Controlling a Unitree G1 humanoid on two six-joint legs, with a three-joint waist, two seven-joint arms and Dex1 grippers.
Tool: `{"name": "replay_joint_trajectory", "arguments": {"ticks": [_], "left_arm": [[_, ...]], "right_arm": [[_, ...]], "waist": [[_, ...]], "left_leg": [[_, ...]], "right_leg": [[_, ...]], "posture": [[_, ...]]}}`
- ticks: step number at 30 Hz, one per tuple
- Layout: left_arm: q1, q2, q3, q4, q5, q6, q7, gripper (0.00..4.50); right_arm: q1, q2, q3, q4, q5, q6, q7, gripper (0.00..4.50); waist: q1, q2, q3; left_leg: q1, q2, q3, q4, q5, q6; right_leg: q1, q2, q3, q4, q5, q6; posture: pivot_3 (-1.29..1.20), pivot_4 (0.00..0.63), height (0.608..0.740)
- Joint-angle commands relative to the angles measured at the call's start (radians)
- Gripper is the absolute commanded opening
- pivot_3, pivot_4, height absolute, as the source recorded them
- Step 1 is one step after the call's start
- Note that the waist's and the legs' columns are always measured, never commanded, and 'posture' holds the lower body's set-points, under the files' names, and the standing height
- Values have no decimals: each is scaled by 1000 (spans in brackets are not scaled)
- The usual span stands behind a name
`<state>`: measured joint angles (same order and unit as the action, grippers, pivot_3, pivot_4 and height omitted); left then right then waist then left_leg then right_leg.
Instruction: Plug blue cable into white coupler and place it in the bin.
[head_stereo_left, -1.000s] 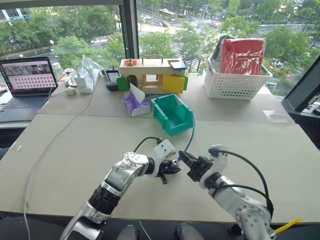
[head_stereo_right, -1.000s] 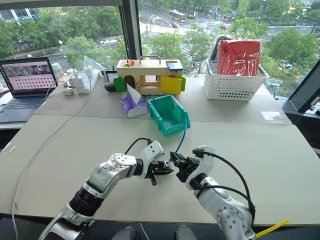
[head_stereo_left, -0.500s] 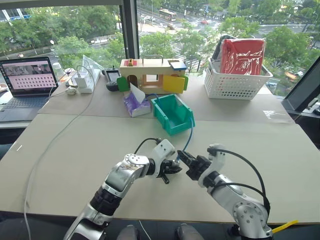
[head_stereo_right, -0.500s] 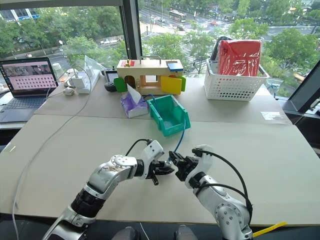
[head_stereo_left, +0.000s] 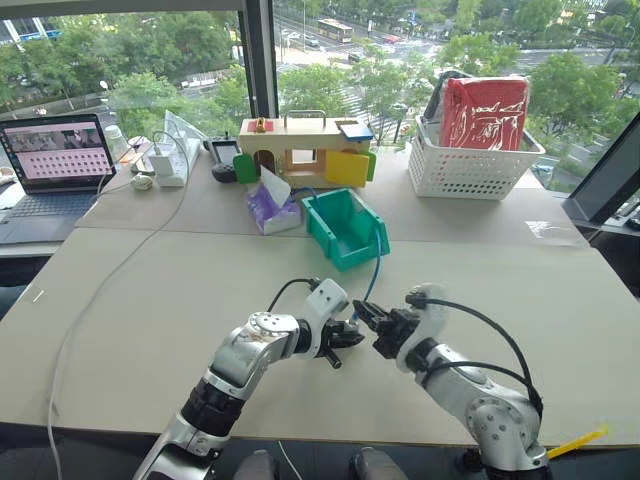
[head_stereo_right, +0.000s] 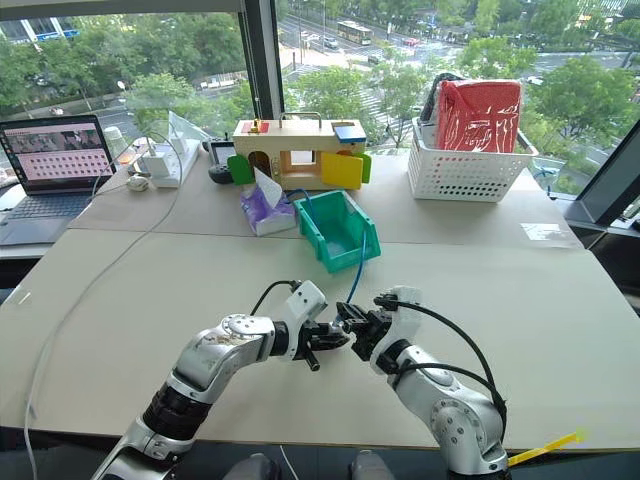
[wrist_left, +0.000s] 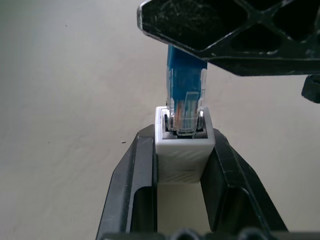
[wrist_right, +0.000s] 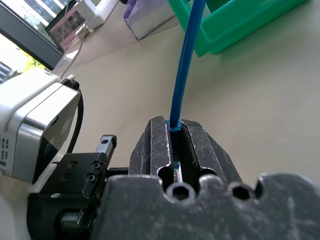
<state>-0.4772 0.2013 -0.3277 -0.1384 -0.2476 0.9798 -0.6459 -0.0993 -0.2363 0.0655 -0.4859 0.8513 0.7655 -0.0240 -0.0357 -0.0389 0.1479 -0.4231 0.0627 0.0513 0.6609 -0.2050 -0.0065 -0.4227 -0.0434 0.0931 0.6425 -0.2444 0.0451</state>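
Observation:
Low over the table in front of me, my two grippers meet tip to tip. My left gripper is shut on the white coupler, a small white block whose dark socket faces the other hand. My right gripper is shut on the blue cable just behind its clear plug. The plug sits in the coupler's socket mouth; how deep it goes I cannot tell. From the right gripper the cable runs away over the table into the teal bin, where its far end lies.
Left of the bin stands a purple tissue pack and behind it a wooden toy house. A white lattice basket is at the back right. A laptop, chargers and a long grey-white cord are on the left.
My left wrist has turned a little while the hands stay together at the same spot. The grips on coupler and cable are unchanged.

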Motion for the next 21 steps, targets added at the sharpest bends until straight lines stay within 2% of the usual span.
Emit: {"name": "replay_joint_trajectory", "arguments": {"ticks": [1, 10, 21], "left_arm": [[-36, -39, 12, 22, -44, 76, 12, 670], [-43, -71, 55, -2, -94, 159, 54, 670], [-28, -79, 62, -30, -122, 175, 92, 670]], "right_arm": [[10, -40, 50, -16, -56, 48, 29, 0], [23, -66, 83, -25, -127, 76, 62, 0], [35, -101, 92, -19, -130, 251, 78, 0]], "waist": [[2, 0, 0], [14, -1, -1], [19, -2, -2]], "left_leg": [[0, 0, 0, 0, 0, 0], [0, -2, -1, 0, 0, 0], [0, -2, -1, 0, 0, 0]], "right_leg": [[0, 0, 0, 0, 0, 0], [1, -1, 0, -1, -1, 1], [1, -1, 0, -1, -1, 1]], "posture": [[0, 150, 716], [0, 150, 716], [0, 150, 716]]}}
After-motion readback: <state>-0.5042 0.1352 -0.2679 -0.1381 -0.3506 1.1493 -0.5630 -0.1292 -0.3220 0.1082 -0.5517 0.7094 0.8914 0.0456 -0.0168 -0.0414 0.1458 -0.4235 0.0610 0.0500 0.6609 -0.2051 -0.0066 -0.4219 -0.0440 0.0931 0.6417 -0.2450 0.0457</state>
